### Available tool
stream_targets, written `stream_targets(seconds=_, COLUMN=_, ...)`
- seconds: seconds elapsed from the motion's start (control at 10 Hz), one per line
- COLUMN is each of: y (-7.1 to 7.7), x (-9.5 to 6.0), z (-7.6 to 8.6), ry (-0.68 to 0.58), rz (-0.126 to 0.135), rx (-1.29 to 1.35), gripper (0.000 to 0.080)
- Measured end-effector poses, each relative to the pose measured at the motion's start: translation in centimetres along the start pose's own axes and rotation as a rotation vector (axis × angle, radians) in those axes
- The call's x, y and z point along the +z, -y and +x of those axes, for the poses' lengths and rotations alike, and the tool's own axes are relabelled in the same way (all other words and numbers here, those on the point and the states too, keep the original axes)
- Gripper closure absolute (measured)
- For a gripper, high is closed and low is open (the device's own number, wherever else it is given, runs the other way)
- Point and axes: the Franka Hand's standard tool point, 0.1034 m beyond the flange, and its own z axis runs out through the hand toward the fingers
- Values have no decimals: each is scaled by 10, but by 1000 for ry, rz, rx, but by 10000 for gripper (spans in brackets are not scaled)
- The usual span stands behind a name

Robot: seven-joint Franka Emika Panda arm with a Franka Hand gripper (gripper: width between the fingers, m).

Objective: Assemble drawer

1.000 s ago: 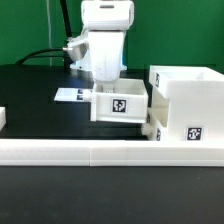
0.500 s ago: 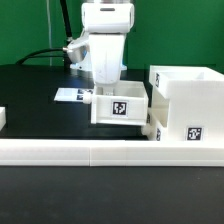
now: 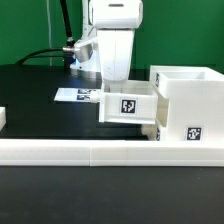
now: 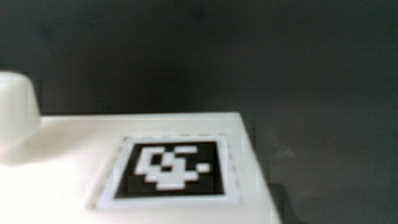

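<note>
On the black desk, the gripper carries a tray toward the casing; grip closed on it. Next: align and slide in.

Black bench surface, matte. Long low white rail runs across the front edge, side to side. Marker board lies flat behind, tags partly hidden. Green backdrop behind. Black cable trails along bench's far edge.
</note>
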Motion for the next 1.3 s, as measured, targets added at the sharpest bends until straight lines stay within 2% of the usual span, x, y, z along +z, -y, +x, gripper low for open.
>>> stream_targets(seconds=0.5, y=-2, x=-1, z=6, ry=2, rz=-2, rx=-19, gripper=755)
stream_targets(seconds=0.6, y=-3, x=1, z=6, ry=-2, rz=-19, rx=-14, gripper=755)
stream_targets(seconds=1.1, y=-2, x=2, z=5, ry=-1, rz=-15, rx=-12, gripper=755)
stream_targets(seconds=1.3, y=-7, x=1, z=7, ry=11, rz=-6, rx=-29, gripper=755)
